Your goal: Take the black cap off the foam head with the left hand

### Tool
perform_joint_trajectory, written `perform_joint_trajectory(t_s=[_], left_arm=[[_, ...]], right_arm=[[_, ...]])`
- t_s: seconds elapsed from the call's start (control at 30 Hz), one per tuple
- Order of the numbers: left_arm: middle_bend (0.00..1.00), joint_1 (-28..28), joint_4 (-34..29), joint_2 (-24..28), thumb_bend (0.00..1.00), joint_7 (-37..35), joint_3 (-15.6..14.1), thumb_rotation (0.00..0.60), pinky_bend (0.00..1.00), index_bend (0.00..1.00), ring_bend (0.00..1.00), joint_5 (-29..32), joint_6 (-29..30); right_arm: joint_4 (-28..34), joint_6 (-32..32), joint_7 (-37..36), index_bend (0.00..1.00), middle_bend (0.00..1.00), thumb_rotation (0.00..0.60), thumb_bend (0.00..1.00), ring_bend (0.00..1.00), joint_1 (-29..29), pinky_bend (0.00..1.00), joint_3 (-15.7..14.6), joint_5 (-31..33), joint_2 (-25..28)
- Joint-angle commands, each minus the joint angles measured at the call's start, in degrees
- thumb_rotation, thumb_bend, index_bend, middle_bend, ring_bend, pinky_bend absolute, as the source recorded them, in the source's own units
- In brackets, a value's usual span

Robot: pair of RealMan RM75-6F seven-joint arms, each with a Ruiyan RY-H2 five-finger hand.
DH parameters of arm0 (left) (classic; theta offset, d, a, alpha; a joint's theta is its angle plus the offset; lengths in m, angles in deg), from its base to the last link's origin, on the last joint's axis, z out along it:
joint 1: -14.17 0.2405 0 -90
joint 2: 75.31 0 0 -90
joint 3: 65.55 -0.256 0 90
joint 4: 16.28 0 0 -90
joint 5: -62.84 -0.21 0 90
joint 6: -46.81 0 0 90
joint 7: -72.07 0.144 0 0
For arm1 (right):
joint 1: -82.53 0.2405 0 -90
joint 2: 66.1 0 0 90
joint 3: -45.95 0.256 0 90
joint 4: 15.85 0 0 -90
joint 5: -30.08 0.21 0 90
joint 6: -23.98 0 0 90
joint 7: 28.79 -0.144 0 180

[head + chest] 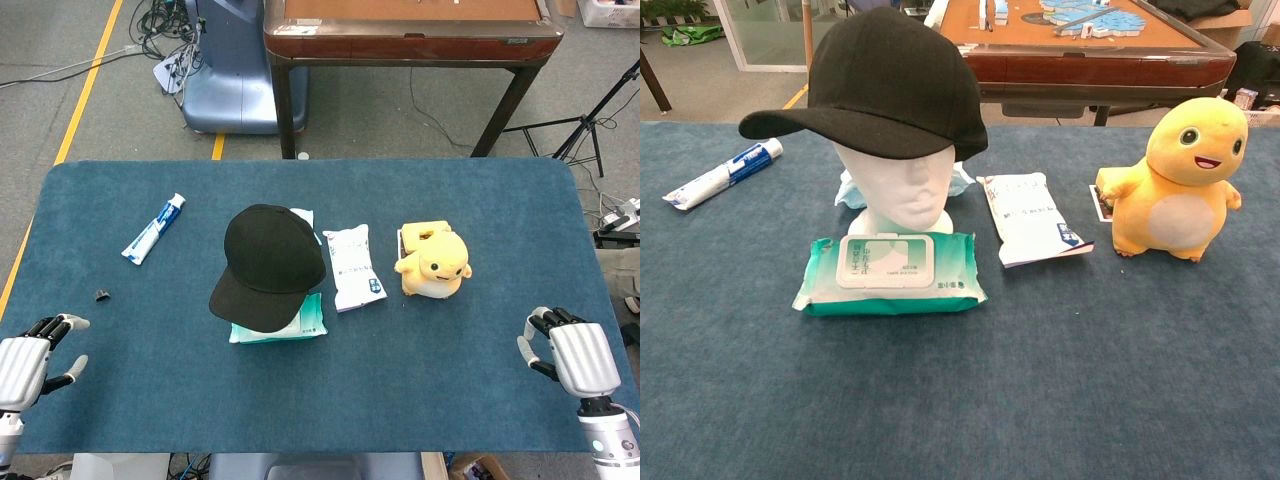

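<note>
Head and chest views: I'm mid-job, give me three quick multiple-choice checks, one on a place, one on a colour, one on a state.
1. What lies directly in front of the foam head?
A. toothpaste tube
B. wet-wipes pack
C. yellow plush toy

2. What colour is the plush toy?
A. yellow
B. green
C. black

3. Where is the black cap now?
A. held in the left hand
B. lying flat on the table
C. on the foam head

Answers: 1 B, the teal pack sits at the head's base in the chest view. 2 A, its body is yellow. 3 C, the cap covers the head, and the left hand is empty at the table's near edge.
</note>
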Motion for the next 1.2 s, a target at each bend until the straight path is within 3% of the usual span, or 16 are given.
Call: perform_joint_trajectory(t_s=[0.03,0.3,0.63,1.03,1.2], left_arm=[[0.34,0.01,-0.01,-0.16,0.27,0.26,-0.09,0.6,0.55,0.34,0.31,-0.05,-0.03],[0.34,-0.04,-0.08,-0.36,0.27,0.47,-0.34,0.6,0.55,0.34,0.31,0.05,-0.41],[0.34,-0.28,-0.18,-0.24,0.27,-0.05,-0.87,0.6,0.55,0.34,0.31,-0.37,-1.04],[0.34,-0.74,-0.39,0.35,0.27,-2.36,-2.0,0.6,0.55,0.32,0.31,-2.71,-1.18],[0.33,-0.95,-0.25,1.07,0.15,-4.7,-3.33,0.6,0.55,0.22,0.3,-6.61,0.28]], right_arm=[[0.09,0.1,-0.06,0.61,0.5,0.6,0.39,0.45,0.02,0.67,-0.02,0.04,0.05],[-0.57,-2.48,-1.01,0.61,0.5,0.6,0.39,0.45,-0.36,0.66,-0.11,-2.42,-0.2],[-8.89,-16.36,-9.08,0.6,0.49,0.6,0.35,0.45,-1.12,0.64,1.81,-11.29,-5.68],[-13.0,-21.8,-11.81,0.59,0.47,0.6,0.32,0.42,-0.98,0.6,3.69,-12.22,-8.33],[-12.48,-22.44,-12.22,0.59,0.47,0.6,0.32,0.42,-1.26,0.6,4.14,-11.38,-7.86]])
